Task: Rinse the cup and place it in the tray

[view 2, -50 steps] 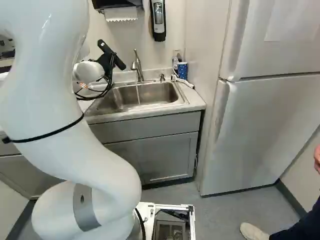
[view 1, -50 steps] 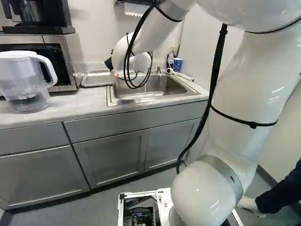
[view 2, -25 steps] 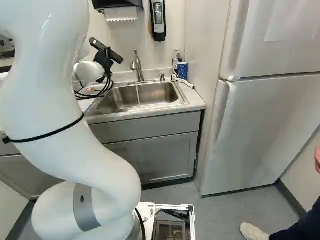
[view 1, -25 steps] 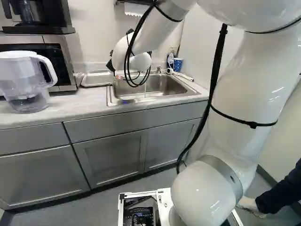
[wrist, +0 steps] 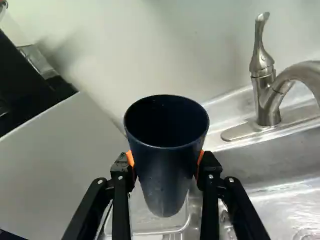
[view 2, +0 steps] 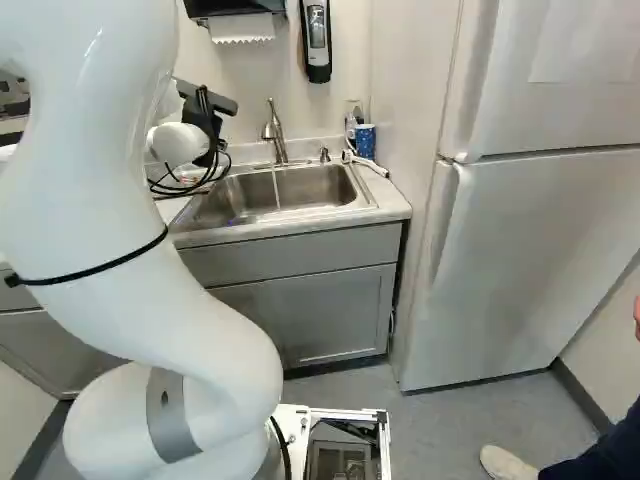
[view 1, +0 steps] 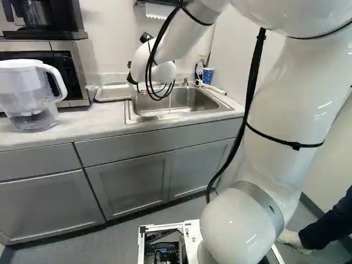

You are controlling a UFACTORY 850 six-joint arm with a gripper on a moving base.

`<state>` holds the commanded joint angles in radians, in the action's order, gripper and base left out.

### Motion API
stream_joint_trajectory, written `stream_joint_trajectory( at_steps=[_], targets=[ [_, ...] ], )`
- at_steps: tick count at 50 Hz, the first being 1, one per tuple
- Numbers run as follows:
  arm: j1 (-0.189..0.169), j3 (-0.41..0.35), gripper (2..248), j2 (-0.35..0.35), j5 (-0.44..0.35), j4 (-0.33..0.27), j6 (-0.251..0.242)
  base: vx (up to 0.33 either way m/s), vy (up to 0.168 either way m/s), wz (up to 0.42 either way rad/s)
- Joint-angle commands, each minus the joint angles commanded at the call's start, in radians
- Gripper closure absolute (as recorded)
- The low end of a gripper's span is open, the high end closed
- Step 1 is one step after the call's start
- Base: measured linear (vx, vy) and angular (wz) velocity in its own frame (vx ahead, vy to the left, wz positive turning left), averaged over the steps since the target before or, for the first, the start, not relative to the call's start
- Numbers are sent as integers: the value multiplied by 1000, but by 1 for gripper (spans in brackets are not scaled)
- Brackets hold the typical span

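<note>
At the upper left of the right base view, the end effector [view 2: 208, 112] grips a dark blue cup [wrist: 165, 172], apparently over the tray [view 1: 114, 92] beside the sink [view 2: 318, 187].

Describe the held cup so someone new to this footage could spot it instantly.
Find the metal sink, then the tray beside it. In the wrist view, the hand grips the cup, with that tray showing past its base. It is plain, dark navy and tapered, unlike the speckled, brighter blue cup standing by the sink's far corner.
</note>
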<state>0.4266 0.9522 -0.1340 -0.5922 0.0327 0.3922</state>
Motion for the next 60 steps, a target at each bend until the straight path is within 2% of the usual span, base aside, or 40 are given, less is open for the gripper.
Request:
stream_joint_trajectory(
  at_steps=[29,41,60],
  targets=[
    [0,0,125,0,0,0,-305,0,0,0],
    [3,3,125,-3,0,0,-305,0,0,0],
    [41,58,125,-53,-4,-2,-305,0,0,0]
  ],
)
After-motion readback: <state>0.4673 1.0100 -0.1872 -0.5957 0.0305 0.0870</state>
